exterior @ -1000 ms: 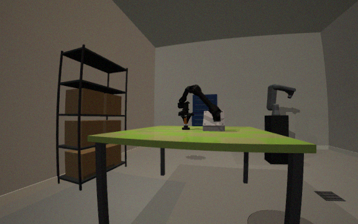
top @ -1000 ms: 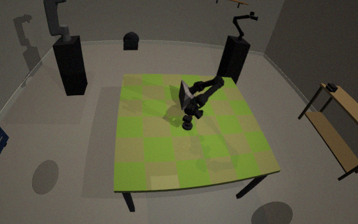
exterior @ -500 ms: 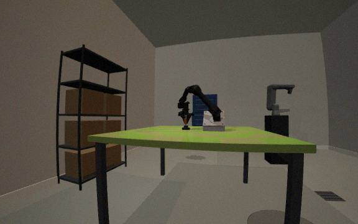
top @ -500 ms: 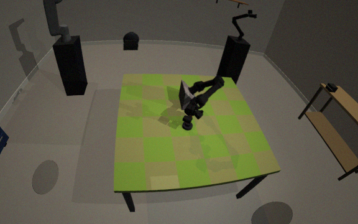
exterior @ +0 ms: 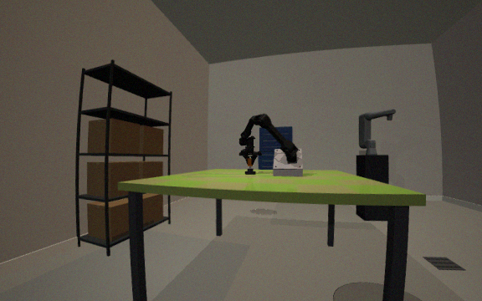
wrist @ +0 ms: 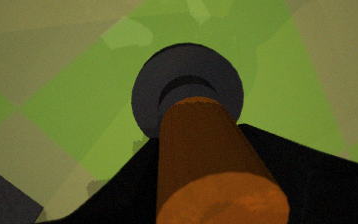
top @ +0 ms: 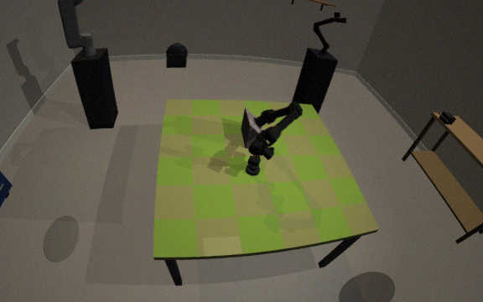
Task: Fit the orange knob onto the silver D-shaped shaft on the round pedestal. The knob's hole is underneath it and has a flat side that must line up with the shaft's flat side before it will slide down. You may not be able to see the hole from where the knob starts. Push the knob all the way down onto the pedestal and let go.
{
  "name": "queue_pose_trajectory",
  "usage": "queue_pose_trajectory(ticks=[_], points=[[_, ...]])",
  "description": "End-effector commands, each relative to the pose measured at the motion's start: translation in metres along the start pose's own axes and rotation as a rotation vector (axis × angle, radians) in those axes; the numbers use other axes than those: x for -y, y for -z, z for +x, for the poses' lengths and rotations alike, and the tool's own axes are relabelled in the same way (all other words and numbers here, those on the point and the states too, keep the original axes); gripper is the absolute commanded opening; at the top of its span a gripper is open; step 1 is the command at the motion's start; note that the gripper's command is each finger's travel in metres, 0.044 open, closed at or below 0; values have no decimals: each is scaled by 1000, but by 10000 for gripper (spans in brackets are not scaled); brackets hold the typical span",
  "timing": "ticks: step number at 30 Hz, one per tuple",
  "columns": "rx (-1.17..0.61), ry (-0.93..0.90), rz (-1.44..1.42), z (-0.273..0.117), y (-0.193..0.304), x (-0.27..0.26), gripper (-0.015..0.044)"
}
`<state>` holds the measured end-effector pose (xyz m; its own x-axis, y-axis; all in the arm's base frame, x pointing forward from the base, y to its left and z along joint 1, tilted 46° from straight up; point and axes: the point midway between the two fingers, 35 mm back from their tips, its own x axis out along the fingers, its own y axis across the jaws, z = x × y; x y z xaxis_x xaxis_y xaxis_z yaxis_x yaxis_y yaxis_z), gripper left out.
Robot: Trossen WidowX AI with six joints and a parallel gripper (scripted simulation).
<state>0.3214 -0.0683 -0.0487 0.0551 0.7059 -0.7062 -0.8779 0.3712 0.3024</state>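
The orange knob [wrist: 205, 145] [exterior: 249, 162] is upright between my fingers, over the round pedestal. My gripper [exterior: 249, 161] is shut on the knob; in the top view the gripper mostly hides it. The dark round pedestal [wrist: 145, 90] [top: 252, 169] [exterior: 250, 172] stands on the table under the knob. In the exterior view a small pale gap shows between the knob's lower end and the pedestal. The shaft and the knob's hole are hidden in the wrist view, so I cannot tell how their flat sides lie.
The green and tan checkered table [top: 216, 201] [exterior: 266, 194] carries the arm and pedestal. A grey box with a tilted pale panel [exterior: 288, 171] [top: 248, 127] stands close beside the arm, to the right of the pedestal in the exterior view.
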Motion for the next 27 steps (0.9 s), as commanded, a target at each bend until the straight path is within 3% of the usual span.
queue_pose_trajectory(ticks=[1, 27], points=[[2, 3, -105, -2, 0, 0, 0], [3, 3, -105, 4, 0, 0, 0]])
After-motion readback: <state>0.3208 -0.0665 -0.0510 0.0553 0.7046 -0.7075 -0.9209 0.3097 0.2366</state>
